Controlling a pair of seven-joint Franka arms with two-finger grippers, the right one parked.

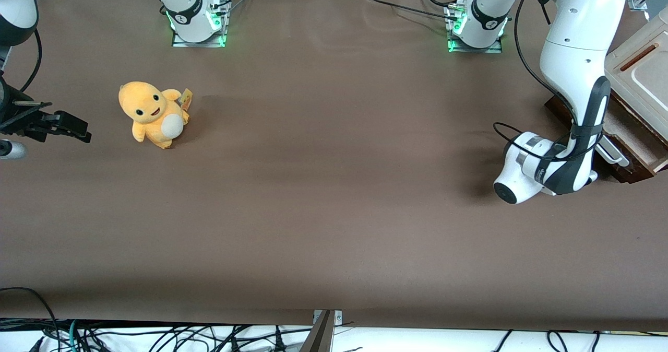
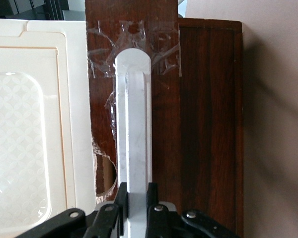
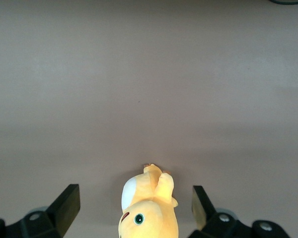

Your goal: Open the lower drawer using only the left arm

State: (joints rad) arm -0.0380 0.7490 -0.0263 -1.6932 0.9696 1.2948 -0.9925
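While the drawer (image 1: 634, 148) sits partly out under the cabinet (image 1: 639, 75) at the working arm's end of the table, the gripper (image 2: 137, 208) clamps its white handle (image 2: 134, 124). That stiff, smooth bar is the right hold; the light wooden drawer should slide easily.

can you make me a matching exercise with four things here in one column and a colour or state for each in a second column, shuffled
Things:
1. long white bar handle
2. shallow wooden lower drawer with dark brown front
3. orange plush toy
4. black left gripper

States:
A. pulled part-way out of the cabinet
B. lying on the brown table, toward the parked arm's end
C. shut on the handle
D. held between two black fingers, tape near its end

Pairs: 1-D, 2-A, 3-B, 4-C
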